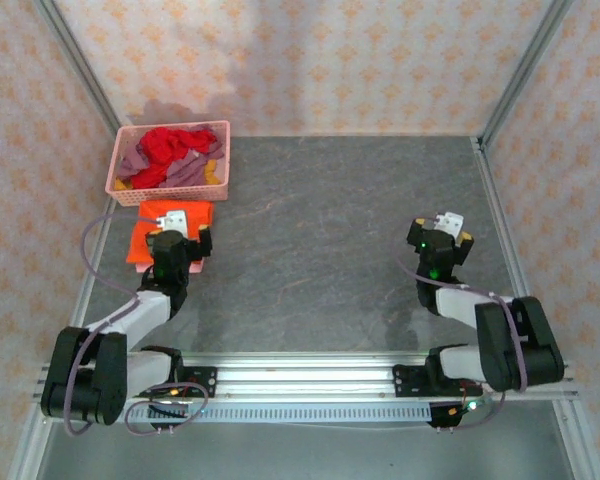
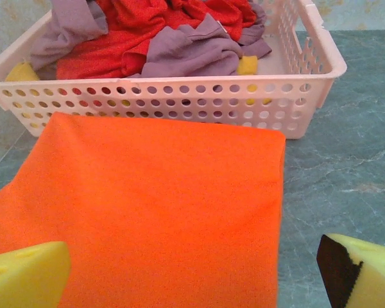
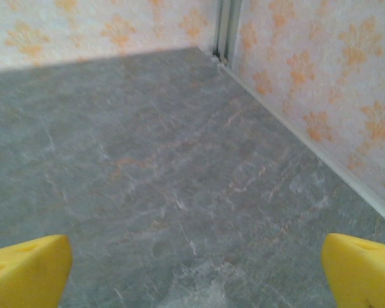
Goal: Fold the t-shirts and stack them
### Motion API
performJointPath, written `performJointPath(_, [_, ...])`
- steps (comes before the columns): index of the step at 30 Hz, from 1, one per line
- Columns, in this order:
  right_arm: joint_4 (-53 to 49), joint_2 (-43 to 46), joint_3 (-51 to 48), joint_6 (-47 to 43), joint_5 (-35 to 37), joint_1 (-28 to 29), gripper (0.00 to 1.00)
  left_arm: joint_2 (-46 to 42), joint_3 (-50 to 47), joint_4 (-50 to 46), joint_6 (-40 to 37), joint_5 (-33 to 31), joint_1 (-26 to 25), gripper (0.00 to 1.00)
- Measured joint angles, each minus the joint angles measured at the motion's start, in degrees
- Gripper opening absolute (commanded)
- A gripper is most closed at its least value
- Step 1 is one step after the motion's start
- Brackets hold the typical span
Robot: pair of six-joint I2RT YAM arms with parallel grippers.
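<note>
The orange t-shirt (image 2: 160, 212) lies folded flat on the bench (image 3: 154, 147), just before the pink basket (image 2: 179, 96). The left pincer (image 2: 192, 273) hovers over it, fingers wide apart, empty. The right pincer (image 3: 196, 273) — likewise spread, holding nothing — hangs over bare bench well to the right. Next, probably, a piece from the basket's tangle (red t-shirt (image 2: 115, 51), mauve t-shirt (image 2: 192, 58)): pinch one garment only and lift it clear of the rim. Grey marbled surface, patterned walls (image 3: 308, 77), metal frame (image 3: 223, 25).

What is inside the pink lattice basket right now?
The basket holds a crumpled red shirt tangled with mauve cloth, and yellow cloth peeking out low at both ends. Whatever lies beneath the heap is covered; how many garments there are cannot be told.
</note>
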State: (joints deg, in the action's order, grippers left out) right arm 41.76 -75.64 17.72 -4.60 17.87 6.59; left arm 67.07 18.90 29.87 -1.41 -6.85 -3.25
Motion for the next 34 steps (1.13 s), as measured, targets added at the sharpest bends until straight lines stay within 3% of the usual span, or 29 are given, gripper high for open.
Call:
performJointPath(8, [10.2, -11.1, 0.2, 0.2, -10.2, -3.0, 0.99, 14.8, 2.6, 8.1, -0.2, 3.1, 0.0, 1.0])
performJointPath(11, [8.8, -12.7, 0.9, 0.3, -11.9, -3.0, 1.0, 18.2, 5.1, 8.1, -0.1, 4.4, 0.5, 1.0])
performJointPath(34, [7.5, -12.8, 4.7, 1.1, -13.0, -4.2, 0.99, 18.4, 6.1, 8.2, 0.0, 5.0, 1.4, 1.0])
